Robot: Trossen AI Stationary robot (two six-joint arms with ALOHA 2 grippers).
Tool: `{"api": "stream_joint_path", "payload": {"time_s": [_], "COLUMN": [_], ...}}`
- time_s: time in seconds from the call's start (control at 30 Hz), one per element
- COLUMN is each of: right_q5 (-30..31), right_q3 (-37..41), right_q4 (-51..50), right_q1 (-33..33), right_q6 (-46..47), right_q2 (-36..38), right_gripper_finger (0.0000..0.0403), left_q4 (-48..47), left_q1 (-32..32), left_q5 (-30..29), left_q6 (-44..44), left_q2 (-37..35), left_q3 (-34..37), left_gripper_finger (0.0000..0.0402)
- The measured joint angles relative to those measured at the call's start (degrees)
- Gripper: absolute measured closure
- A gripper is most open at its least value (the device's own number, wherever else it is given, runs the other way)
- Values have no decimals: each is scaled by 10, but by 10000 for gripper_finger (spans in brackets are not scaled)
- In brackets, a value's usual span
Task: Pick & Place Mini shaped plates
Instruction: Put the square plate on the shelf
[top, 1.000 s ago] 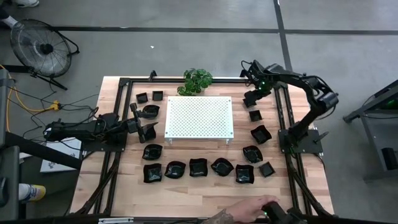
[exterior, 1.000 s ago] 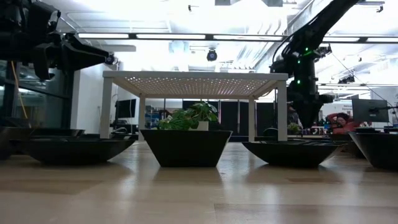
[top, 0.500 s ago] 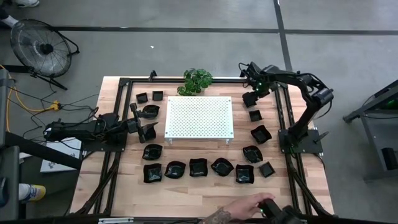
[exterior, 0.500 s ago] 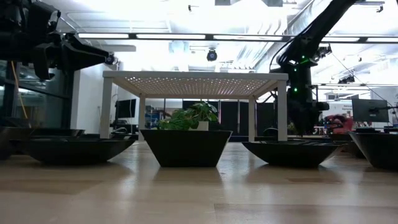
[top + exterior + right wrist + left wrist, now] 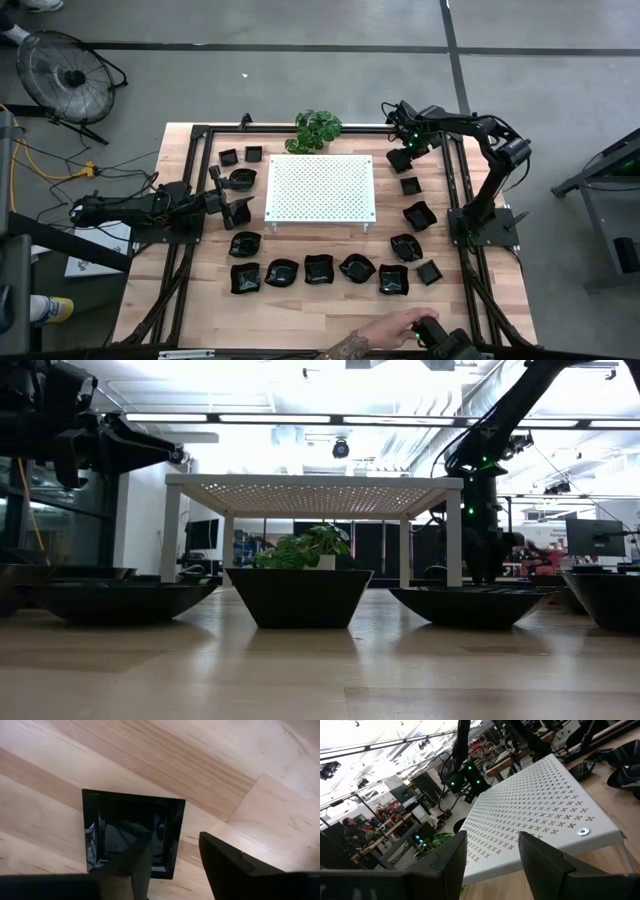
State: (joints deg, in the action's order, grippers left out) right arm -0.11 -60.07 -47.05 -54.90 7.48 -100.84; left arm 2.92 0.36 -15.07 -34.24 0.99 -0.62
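right gripper (jaws parted) above a square plate lying flat; left gripper likewise parted.

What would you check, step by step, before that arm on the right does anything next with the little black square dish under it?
1. Right gripper over the square plate: ok, the plate lies right beneath it.
2. Jaws apart: ok, a clear gap shows between them.
3. Plate free of the jaws: cannot tell, one finger overlaps its rim in the wrist view.
4. Plate flat on the table: ok, it looks level on the wood.
5. White perforated board bare: ok, nothing rests on it.
6. Left gripper out of the way: ok, it waits by the board's left edge, jaws open and empty.
7. A person's hand at the near table edge: not ok, keep watching it.
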Motion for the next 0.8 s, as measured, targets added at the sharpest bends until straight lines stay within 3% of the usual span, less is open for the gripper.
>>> {"api": "stream_joint_path", "payload": {"time_s": [0.8], "right_q5": [-12], "right_q3": [0], "right_q4": [-3], "right_q1": [-3], "right_q6": [-15], "right_q2": [-11], "right_gripper_finger": [328], "left_q4": [0], "left_q1": [0], "left_q5": [0], "left_q6": [0], "left_q2": [0], "left_q3": [0], "left_gripper_finger": [227]}}
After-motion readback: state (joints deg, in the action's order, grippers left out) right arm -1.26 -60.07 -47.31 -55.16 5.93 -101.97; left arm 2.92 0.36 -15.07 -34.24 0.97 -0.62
